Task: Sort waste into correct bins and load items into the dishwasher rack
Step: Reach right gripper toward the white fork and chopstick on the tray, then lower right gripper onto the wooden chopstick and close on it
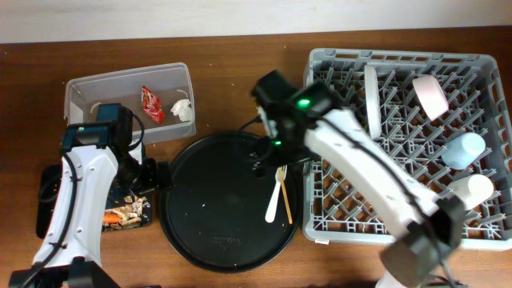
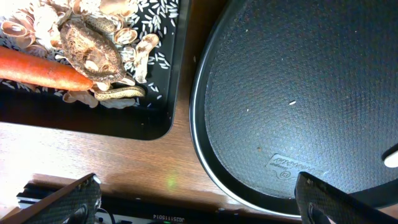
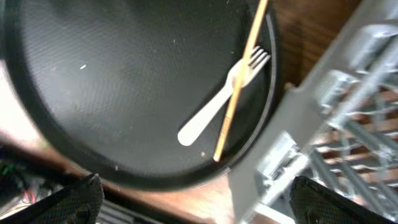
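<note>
The white fork (image 1: 275, 196) and a wooden chopstick (image 1: 286, 198) lie crossed on the right side of the round black tray (image 1: 216, 208). The right wrist view also shows the fork (image 3: 221, 102) and the chopstick (image 3: 239, 81). My right gripper (image 1: 268, 156) (image 3: 199, 199) is open and empty above the tray's top right. The grey rack (image 1: 400, 56) holds the plate (image 1: 372, 100), bowl (image 1: 430, 94), blue cup (image 1: 464, 150) and white cup (image 1: 470, 190). My left gripper (image 1: 152, 178) (image 2: 199, 202) is open and empty between the shallow black tray (image 2: 155, 118) and the round tray.
The clear tub (image 1: 128, 76) holds the red wrapper (image 1: 150, 104) and the white tissue (image 1: 184, 108). The shallow black tray holds the carrot (image 2: 37, 71), the brown lump (image 2: 90, 50) and beige scraps (image 2: 134, 43). The rack's corner (image 3: 348, 112) is close to the right gripper.
</note>
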Available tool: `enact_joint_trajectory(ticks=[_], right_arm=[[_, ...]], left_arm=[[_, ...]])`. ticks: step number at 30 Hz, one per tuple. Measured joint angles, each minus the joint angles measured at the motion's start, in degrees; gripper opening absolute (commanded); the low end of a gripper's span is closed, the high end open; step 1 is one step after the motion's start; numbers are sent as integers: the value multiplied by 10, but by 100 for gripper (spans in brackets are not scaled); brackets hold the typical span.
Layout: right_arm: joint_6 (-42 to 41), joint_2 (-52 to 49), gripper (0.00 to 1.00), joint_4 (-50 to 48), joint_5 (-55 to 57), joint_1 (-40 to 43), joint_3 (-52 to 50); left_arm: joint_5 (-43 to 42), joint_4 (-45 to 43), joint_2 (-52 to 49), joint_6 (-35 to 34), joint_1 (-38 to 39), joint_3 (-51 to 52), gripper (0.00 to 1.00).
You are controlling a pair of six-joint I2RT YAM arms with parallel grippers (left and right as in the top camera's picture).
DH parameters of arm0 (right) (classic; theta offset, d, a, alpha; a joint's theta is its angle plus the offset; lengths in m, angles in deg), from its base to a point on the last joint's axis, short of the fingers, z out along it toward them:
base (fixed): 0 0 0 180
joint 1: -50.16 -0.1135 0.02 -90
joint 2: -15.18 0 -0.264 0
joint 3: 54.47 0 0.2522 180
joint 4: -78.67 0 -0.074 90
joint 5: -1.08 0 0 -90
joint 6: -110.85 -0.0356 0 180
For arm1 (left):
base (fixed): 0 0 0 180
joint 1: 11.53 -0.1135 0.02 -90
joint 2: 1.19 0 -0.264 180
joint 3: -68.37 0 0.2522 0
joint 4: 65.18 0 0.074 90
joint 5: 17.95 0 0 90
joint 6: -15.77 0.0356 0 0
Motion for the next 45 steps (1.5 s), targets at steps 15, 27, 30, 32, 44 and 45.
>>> enact_joint_trajectory(ticks=[15, 27, 30, 32, 44, 45], right_arm=[[-170, -115, 97, -95, 49, -28, -84], [-184, -118, 56, -214, 21, -28, -217], [-180, -118, 30, -220, 14, -28, -217], [-179, -118, 30, -222, 10, -28, -218], [-167, -116, 26, -230, 1, -28, -218], [-167, -116, 32, -231, 1, -28, -219]], left_arm=[[2, -2, 0, 0, 0, 0, 99], [4, -10, 0, 0, 0, 0, 99], [4, -11, 0, 0, 0, 0, 99], [4, -11, 0, 0, 0, 0, 99], [4, -11, 0, 0, 0, 0, 99], [4, -11, 0, 0, 0, 0, 99]])
